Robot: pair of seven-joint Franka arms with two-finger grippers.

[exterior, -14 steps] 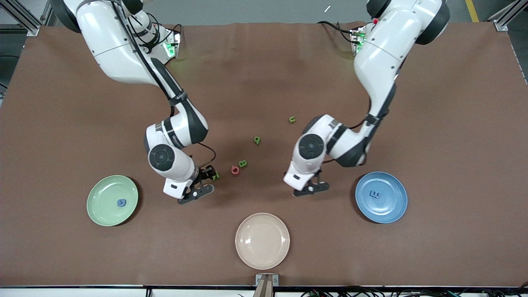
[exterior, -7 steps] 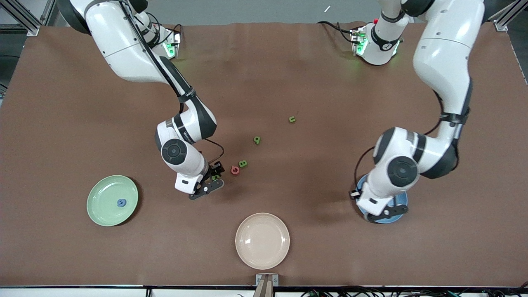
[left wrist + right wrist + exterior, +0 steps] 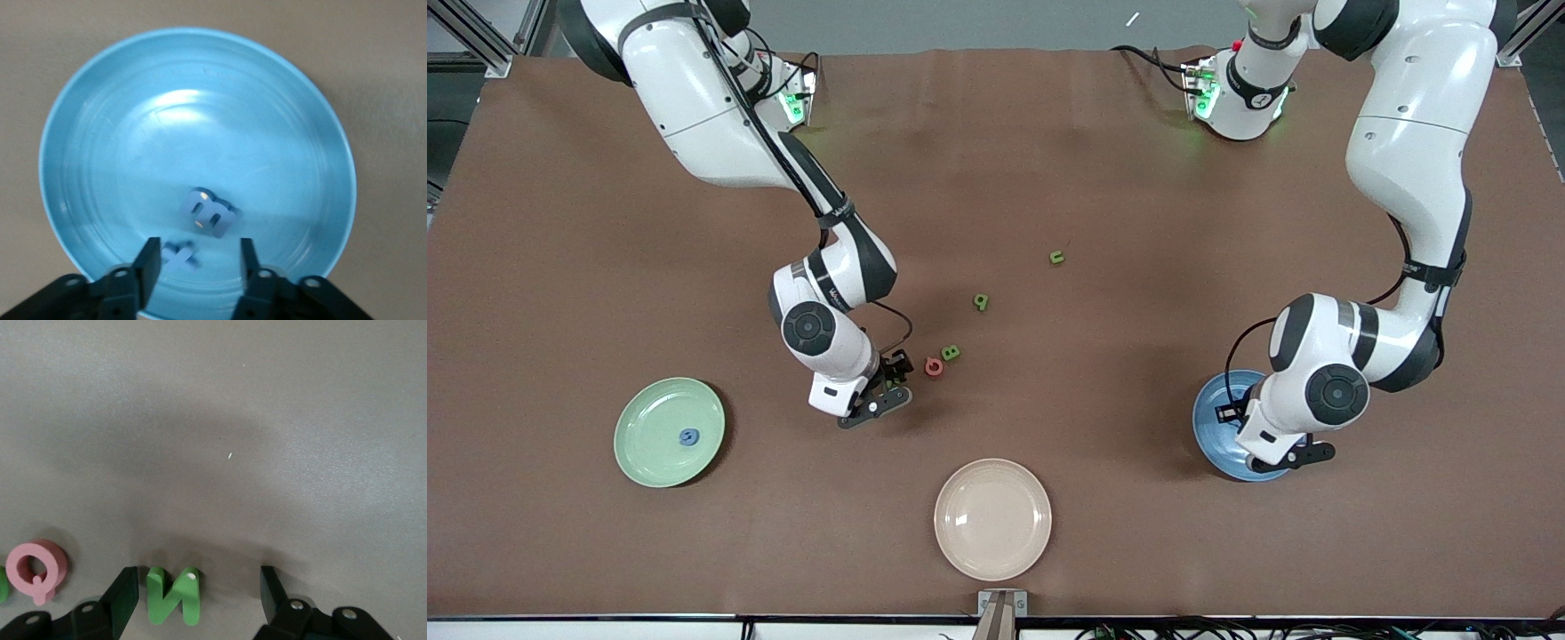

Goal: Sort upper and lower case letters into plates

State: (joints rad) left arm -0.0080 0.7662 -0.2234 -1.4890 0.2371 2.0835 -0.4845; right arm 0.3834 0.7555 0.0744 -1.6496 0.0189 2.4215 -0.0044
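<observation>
Two pincers are at work over the brown table (image 3: 1049,160). The left pincer (image 3: 199,267) hangs over the blue plate (image 3: 120,120) with its fingers (image 3: 148,257) spread apart and nothing between them. Just below it in the plate lie two blue letters: a chunky blue letter (image 3: 208,212) resting tilted near the plate's middle, and a smaller blue letter (image 3: 179,253) lying flat close to the gap between the fingers, touching neither.

The right pincer (image 3: 199,593) is low over the table, fingers (image 3: 123,593) wide apart and gripping nothing. A green N (image 3: 173,595) stands in the gap between them, close to one finger and well clear of the other; whether it touches that finger cannot be told. A red Q (image 3: 37,570) lies on the table just outside that same finger. In the front view the red Q (image 3: 934,366) sits beside the right pincer (image 3: 885,384), with a green B (image 3: 951,353) touching or nearly touching it. A green q (image 3: 981,302) and a green n (image 3: 1056,258) lie farther off, toward the arms' bases.

The pale green plate (image 3: 649,453) sits well apart from the right pincer, toward the right arm's end of the table, with one blue letter (image 3: 688,436) in it. A cream plate (image 3: 992,519) sits between the two coloured plates, nearer the front camera.
</observation>
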